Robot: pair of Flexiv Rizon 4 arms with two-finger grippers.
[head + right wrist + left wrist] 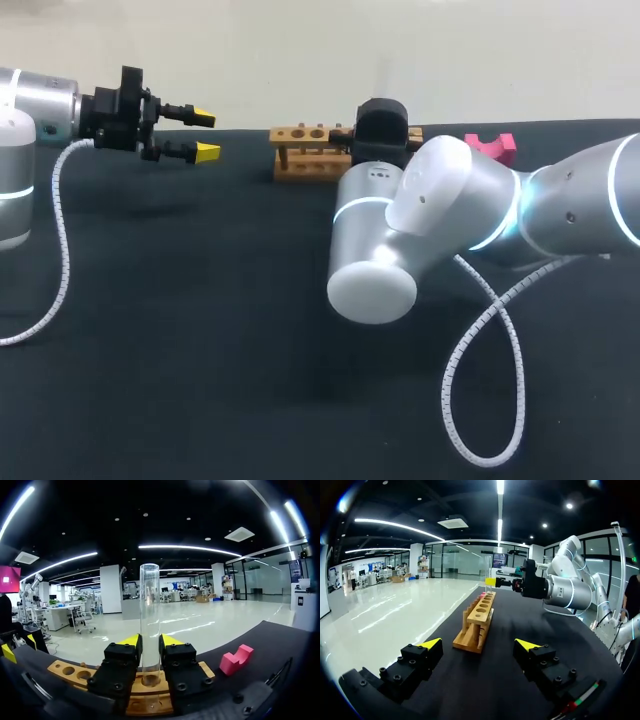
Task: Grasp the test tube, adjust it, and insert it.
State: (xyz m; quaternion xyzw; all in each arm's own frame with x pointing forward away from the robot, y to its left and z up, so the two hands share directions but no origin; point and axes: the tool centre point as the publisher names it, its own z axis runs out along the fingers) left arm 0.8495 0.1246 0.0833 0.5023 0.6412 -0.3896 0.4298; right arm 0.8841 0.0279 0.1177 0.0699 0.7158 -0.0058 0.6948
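Glass test tube (pixel 149 605) stands upright, pinched between the right claw's (pixel 150 641) fingers, over a hole in the wooden rack (pixel 65 672) — grasped and adjusted, insertion seemingly left. Left claw (pixel 206 135), wide open and empty, hangs at the rack's nine o'clock.

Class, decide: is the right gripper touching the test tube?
Touching. The right wrist view shows the right gripper clamping the upright test tube from both sides, with no gap.
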